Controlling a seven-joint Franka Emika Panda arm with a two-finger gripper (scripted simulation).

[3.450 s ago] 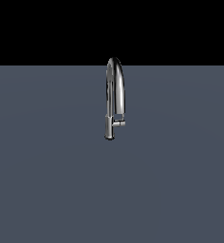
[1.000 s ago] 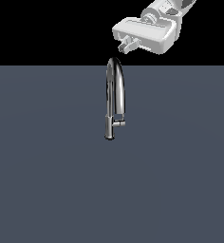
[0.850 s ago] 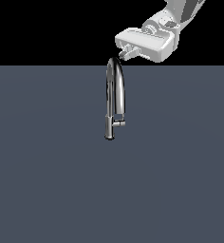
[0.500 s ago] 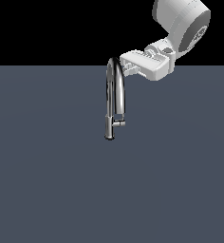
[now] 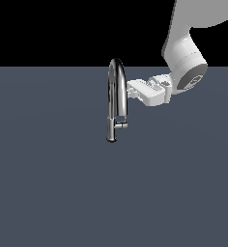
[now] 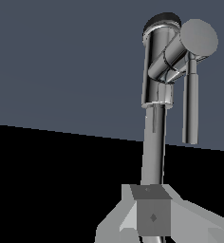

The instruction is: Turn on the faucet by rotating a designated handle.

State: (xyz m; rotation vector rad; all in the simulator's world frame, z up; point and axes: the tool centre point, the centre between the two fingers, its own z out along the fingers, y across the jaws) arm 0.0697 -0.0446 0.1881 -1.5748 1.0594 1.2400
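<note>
Chrome gooseneck faucet (image 5: pixel 117 99) upright on a flat grey-blue surface (image 5: pixel 48 183), a little toward the exterior view's left of centre, its arch rising to the dark band (image 5: pixel 53 29) behind. Short stubby handle (image 5: pixel 121 125) sticking out sideways low on the stem, toward the exterior view's right, just above the narrow base. White Panda arm (image 5: pixel 186 58) reaching in from the upper part of the exterior view's right, wrist bent so the white gripper (image 5: pixel 131 89) points sideways at the spout's descending leg. Fingertips right at the spout, level with its upper half and well above the handle; contact or a small gap, cannot tell. Pincer opening not readable from outside, the fingers too small and overlapped.

Wrist view: faucet (image 6: pixel 154 142) seen along its length, handle (image 6: pixel 182 50) showing its round end face beside the stem, its thin lever rod alongside. Grey gripper (image 6: pixel 153 216) body at the frame edge with the chrome tube running down behind a square pad; whether the fingers clamp the tube or merely flank it, cannot tell.
</note>
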